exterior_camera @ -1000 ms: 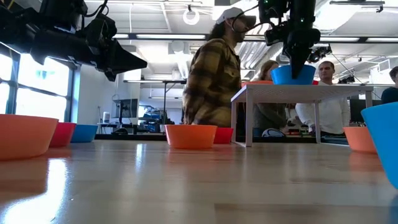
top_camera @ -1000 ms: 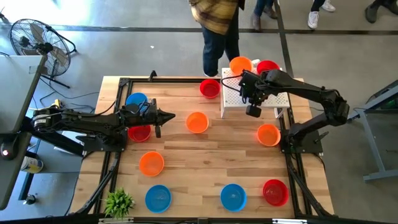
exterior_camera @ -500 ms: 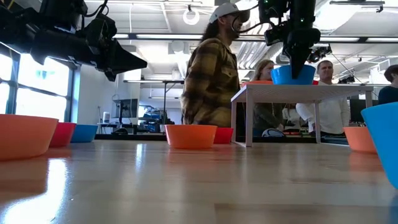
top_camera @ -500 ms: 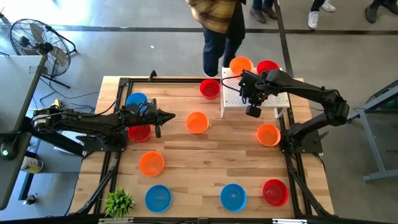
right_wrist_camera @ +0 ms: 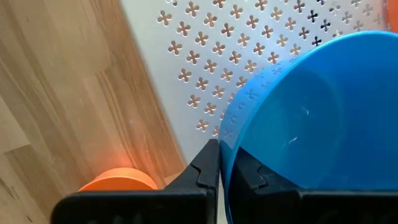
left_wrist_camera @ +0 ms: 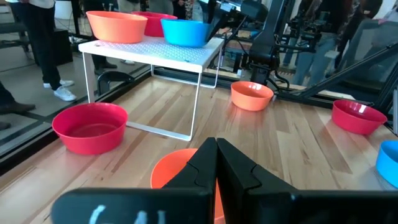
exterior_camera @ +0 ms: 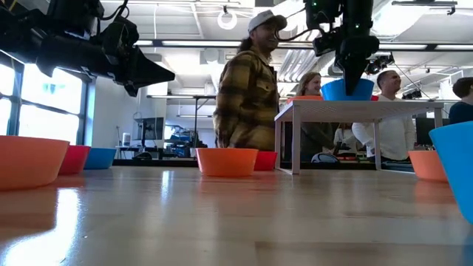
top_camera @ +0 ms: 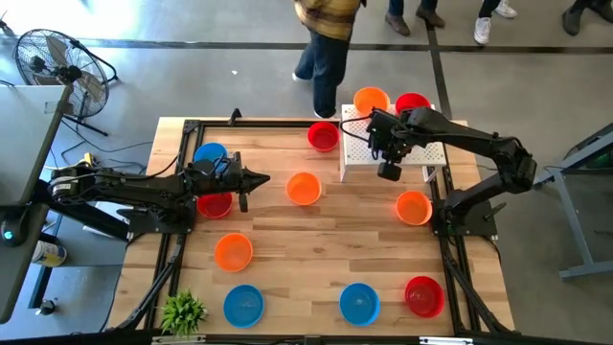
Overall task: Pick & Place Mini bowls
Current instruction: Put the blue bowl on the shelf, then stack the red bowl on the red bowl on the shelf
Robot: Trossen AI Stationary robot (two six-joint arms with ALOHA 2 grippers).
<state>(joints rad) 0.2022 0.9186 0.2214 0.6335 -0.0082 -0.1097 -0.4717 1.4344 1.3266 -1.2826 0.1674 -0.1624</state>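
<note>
Gripping: the right gripper (right_wrist_camera: 219,163) has its fingers pinched on the rim of a blue mini bowl (right_wrist_camera: 311,118), one finger inside the rim and one outside.
Held bowl's place: on top of the white perforated stand (top_camera: 359,153), at about 1 o'clock on the table (top_camera: 316,230); the low view shows the blue bowl (exterior_camera: 347,89) level with the stand's top beneath the dark gripper.
Stand's other load: an orange bowl (top_camera: 371,99) and a red bowl (top_camera: 413,102) at its far edge.
Left gripper: the left gripper (top_camera: 257,177) hovers at about 9 o'clock, fingers pressed together with nothing between them, pointing toward the table's centre.
Centre: an orange bowl (top_camera: 304,188) lies just beyond the left fingertips.
Other bowls: red (top_camera: 323,136) at 12 o'clock; orange (top_camera: 413,207) at 3 o'clock; blue (top_camera: 210,153) at 10 o'clock; red (top_camera: 215,204) under the left arm; orange (top_camera: 233,251) at 8 o'clock; blue (top_camera: 243,305) at 7 o'clock; blue (top_camera: 359,302) at 5 o'clock; red (top_camera: 423,295) at 4 o'clock.
Beyond the table: a person in a plaid shirt (exterior_camera: 247,96) stands at the far edge.
</note>
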